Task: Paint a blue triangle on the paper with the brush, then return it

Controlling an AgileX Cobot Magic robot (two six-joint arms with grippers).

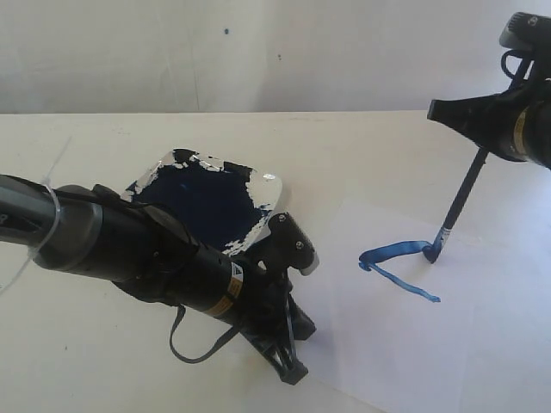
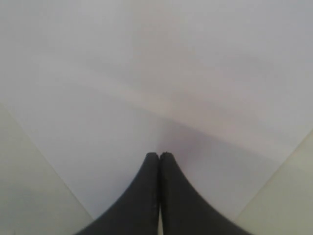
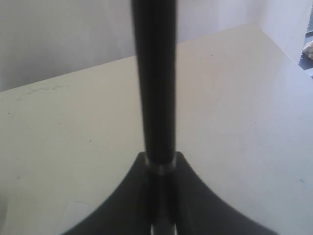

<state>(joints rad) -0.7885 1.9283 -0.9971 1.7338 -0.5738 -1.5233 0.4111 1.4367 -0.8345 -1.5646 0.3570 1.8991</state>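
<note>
Brush (image 1: 461, 198) hangs from right gripper (image 1: 482, 143), touching paper (image 1: 482, 344).

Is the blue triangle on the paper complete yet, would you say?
No, the blue triangle has only two strokes, joined at one corner.

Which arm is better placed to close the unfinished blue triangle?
Right: the right gripper holds the brush, tip on the paper at the open blue triangle. The left gripper is shut, holding nothing.

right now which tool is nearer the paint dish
Left. The left tool sits right beside the dish, at the paper's edge; the right tool is far across the paper, holding the brush.
</note>
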